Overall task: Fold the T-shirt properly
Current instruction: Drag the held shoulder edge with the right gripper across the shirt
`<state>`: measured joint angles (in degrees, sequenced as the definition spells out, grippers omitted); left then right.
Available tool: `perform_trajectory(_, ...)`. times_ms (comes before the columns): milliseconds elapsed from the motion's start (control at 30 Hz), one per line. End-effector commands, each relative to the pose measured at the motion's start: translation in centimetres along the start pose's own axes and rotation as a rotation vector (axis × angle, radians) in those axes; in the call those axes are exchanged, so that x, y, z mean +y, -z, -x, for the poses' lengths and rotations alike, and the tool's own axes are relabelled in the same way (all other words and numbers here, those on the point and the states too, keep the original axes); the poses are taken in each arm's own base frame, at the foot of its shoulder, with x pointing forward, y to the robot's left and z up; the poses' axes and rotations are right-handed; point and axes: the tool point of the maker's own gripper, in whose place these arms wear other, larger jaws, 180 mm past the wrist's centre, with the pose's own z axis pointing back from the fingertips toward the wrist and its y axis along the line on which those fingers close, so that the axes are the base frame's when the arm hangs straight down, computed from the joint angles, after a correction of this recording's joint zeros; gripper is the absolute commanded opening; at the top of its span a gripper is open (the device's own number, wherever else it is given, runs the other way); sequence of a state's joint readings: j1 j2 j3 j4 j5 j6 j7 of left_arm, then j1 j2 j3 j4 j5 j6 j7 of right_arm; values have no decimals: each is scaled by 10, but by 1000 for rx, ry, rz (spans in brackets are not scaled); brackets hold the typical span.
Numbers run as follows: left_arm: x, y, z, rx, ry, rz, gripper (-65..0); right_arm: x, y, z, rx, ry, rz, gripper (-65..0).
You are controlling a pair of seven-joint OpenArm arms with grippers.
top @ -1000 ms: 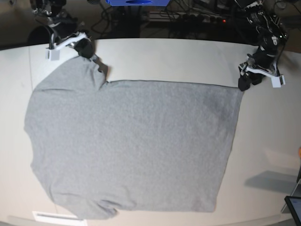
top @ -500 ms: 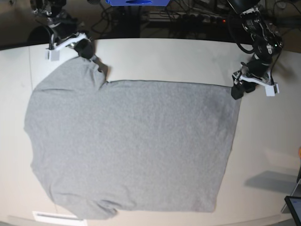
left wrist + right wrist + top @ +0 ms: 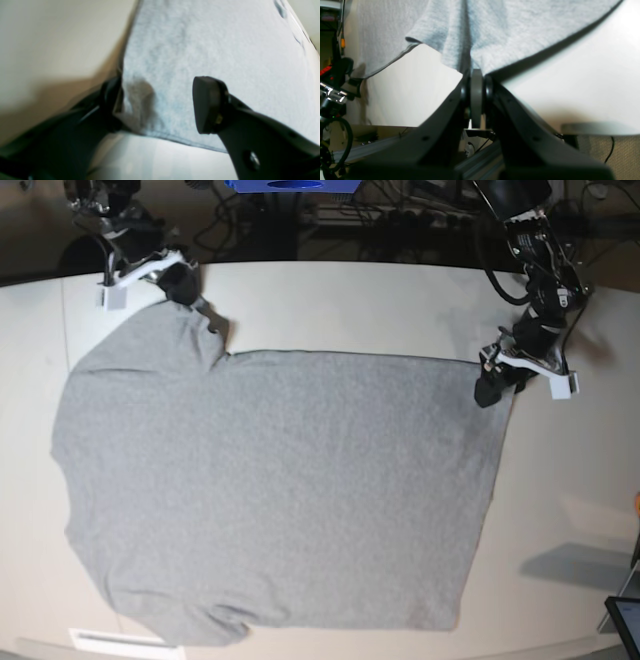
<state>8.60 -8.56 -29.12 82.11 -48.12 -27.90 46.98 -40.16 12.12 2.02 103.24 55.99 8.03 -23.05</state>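
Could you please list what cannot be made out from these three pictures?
- Underside of the T-shirt, base view: hidden by the cloth itself, so any print cannot be told.
- Tips of the left gripper, base view: too small and dark; the left wrist view shows them open around the hem.
- Table, left wrist view: blurred.
- Cloth inside the shut right gripper, right wrist view: hidden by the fingers.

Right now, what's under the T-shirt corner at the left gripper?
One finger of the open left gripper sits at the T-shirt corner's edge, partly tucked under it. Bare table shows around it. Whatever lies beneath the spread cloth is hidden.
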Motion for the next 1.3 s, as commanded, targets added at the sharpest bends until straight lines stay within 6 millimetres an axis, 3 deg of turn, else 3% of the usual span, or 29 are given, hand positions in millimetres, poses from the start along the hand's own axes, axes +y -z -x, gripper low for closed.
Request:
perform_trajectory(0, 3, -1, 6, 45, 13, -16, -270, 4, -2, -6, -20, -8, -17, -649)
perform_trajectory(200, 5, -3, 3, 38, 15, -23, -650, 4, -2, -6, -20, -8, -17, -649)
perform_trajectory(467, 8, -5, 4, 40, 21, -29, -650, 6, -1, -10, -30, -15, -24, -649)
perform_trajectory(667, -6, -17, -12, 4, 91, -16, -650, 9, -3, -14, -37, -26, -29, -649)
perform_trajectory(833, -9, -24, -20, -16, 107, -34, -650, 17, -11, -28, -62, -73, -45, -649)
perform_trajectory(1033, -7, -26, -17, -9, 104, -43, -650, 12, -24, -52, -126, -97, -16, -649)
perform_trajectory(1267, -16, -30, -25, -32, 127, -29, -650, 21, -26, -70, -164, -130, -35, -649)
